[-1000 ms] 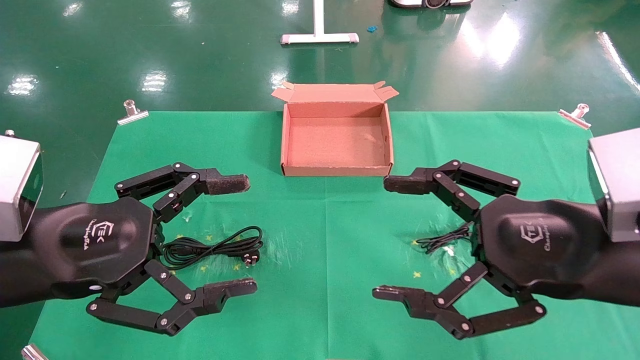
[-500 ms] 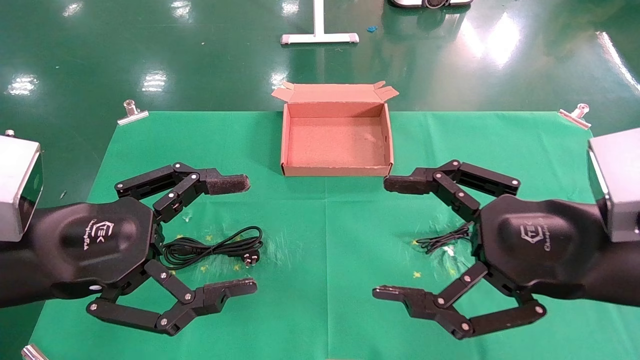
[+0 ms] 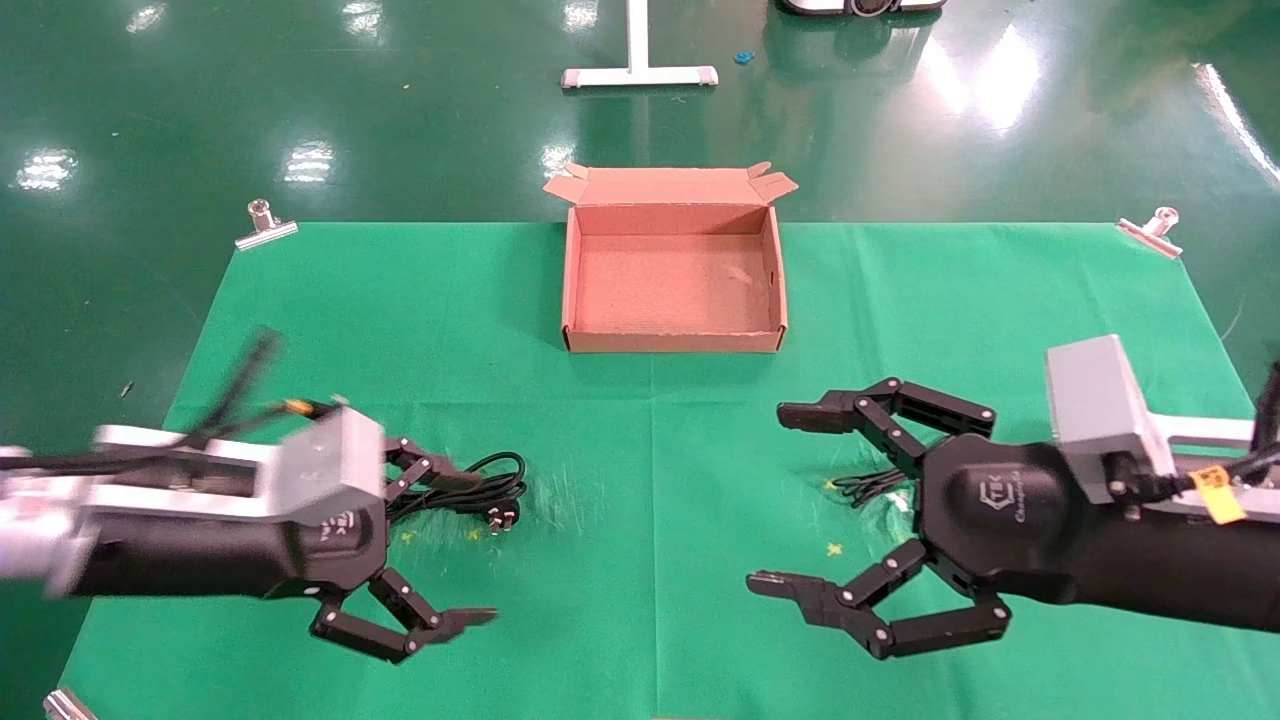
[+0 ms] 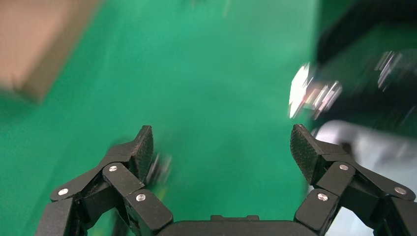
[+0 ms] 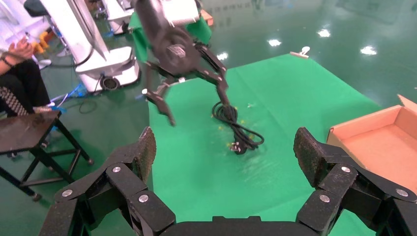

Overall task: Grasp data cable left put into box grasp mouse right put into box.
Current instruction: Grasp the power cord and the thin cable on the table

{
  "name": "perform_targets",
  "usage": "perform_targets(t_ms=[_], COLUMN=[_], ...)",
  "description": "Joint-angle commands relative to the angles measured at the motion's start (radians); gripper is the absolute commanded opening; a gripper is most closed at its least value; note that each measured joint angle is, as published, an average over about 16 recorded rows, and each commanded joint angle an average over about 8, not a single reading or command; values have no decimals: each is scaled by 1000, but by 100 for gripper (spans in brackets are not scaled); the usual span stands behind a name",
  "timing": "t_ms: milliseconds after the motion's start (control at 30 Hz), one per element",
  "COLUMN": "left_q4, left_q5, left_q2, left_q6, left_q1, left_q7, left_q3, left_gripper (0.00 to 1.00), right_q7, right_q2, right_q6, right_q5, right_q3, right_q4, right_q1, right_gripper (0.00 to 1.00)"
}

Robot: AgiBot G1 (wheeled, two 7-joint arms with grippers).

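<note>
The coiled black data cable lies on the green cloth at the left, its pronged plug toward the middle. My left gripper is open, low over the cloth, with its far finger over the cable's coils. The cable also shows in the right wrist view, with the left gripper beside it. My right gripper is open above the cloth at the right. Only the mouse's thin cord shows; the mouse body is hidden behind the right gripper. The brown box stands open and empty at the far middle.
Metal clips pin the cloth's far corners. A white stand base sits on the floor beyond the table. In the right wrist view the box lies off to one side.
Both arms have dropped lower toward the cloth. The left gripper has moved down over the cable's near coils and is blurred with motion. The cable, cord and box have not moved.
</note>
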Motion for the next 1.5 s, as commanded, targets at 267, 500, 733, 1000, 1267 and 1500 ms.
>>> perform_targets(t_ms=[267, 500, 733, 1000, 1267, 1500], left_q4=[6, 5, 0, -4, -4, -3], left_q5=[377, 508, 562, 587, 625, 637], left_q2=[113, 153, 171, 174, 185, 188], left_q6=[-108, -146, -143, -169, -178, -177], left_q1=[-63, -65, -64, -49, -54, -53], left_q7=[-113, -188, -230, -249, -263, -280], left_q3=[111, 142, 159, 160, 167, 168], left_gripper=[100, 100, 100, 100, 100, 100], right_q7=[-28, -30, -28, -38, -38, -46], right_q2=[13, 22, 19, 19, 25, 23], right_q6=[-5, -27, -36, -41, -45, -42], right_q5=[-15, -5, -9, -25, -28, -47], right_q3=[3, 5, 1, -4, -3, -8], right_q4=[-35, -59, -68, -75, -87, -93], right_q1=[-5, -3, 7, 17, 30, 41], right_gripper=[100, 100, 100, 100, 100, 100])
